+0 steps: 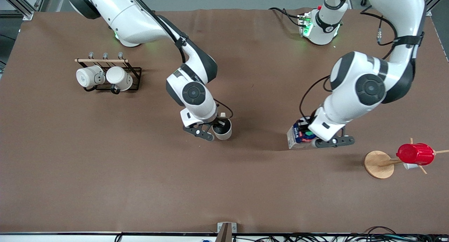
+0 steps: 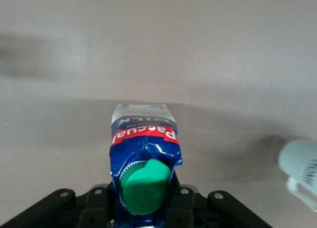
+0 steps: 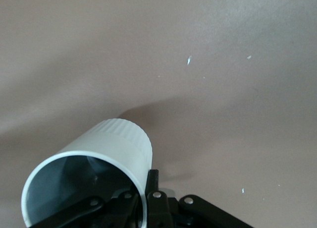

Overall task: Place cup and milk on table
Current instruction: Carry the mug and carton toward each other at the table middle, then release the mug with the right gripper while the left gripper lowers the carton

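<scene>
My right gripper [image 1: 214, 129] is shut on the rim of the cup [image 1: 223, 129], a cream-white mug with a dark inside, over the middle of the table [image 1: 140, 172]. In the right wrist view one finger is inside the cup [image 3: 99, 158] and one outside, with the gripper [image 3: 148, 191] at the rim. My left gripper [image 1: 313, 138] is shut on the top of the milk [image 1: 297, 136], a blue carton held tilted just above the table, toward the left arm's end. The left wrist view shows the milk [image 2: 143, 134], its green cap [image 2: 144, 186] between my fingers, and the cup's side [image 2: 301, 166].
A black wire rack [image 1: 135, 73] with two white mugs [image 1: 89, 76] stands toward the right arm's end. A wooden peg stand [image 1: 379, 164] carrying a red ribbed cup [image 1: 415, 154] is toward the left arm's end, nearer the front camera than the milk.
</scene>
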`<action>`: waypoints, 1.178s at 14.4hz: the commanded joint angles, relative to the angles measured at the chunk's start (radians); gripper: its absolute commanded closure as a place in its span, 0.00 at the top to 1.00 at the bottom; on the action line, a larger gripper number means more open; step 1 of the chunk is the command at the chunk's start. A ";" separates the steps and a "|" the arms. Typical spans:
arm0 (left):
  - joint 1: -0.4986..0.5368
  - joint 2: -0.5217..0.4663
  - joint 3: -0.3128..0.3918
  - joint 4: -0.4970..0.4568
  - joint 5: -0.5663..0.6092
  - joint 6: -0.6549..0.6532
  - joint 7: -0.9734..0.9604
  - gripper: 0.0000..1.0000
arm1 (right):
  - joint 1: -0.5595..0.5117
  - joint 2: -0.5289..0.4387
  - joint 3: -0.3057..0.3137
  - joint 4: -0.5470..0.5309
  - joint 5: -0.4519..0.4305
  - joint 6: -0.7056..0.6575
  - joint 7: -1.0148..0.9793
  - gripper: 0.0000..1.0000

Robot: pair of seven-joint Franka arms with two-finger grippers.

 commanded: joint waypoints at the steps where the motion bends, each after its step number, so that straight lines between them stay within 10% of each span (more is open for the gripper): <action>1: -0.045 0.046 0.000 0.042 -0.002 -0.014 -0.077 0.34 | 0.014 0.015 -0.002 0.020 -0.043 -0.004 0.045 0.04; 5: -0.107 0.102 0.000 0.083 -0.004 -0.002 -0.148 0.34 | 0.020 0.029 -0.002 0.020 -0.043 0.003 0.045 0.27; 10: -0.204 0.188 0.000 0.171 -0.001 0.010 -0.276 0.34 | -0.015 -0.018 -0.002 0.020 -0.043 -0.062 0.038 1.00; 17: -0.287 0.248 0.000 0.175 -0.001 0.131 -0.358 0.34 | -0.269 -0.365 -0.002 0.018 -0.152 -0.406 -0.207 1.00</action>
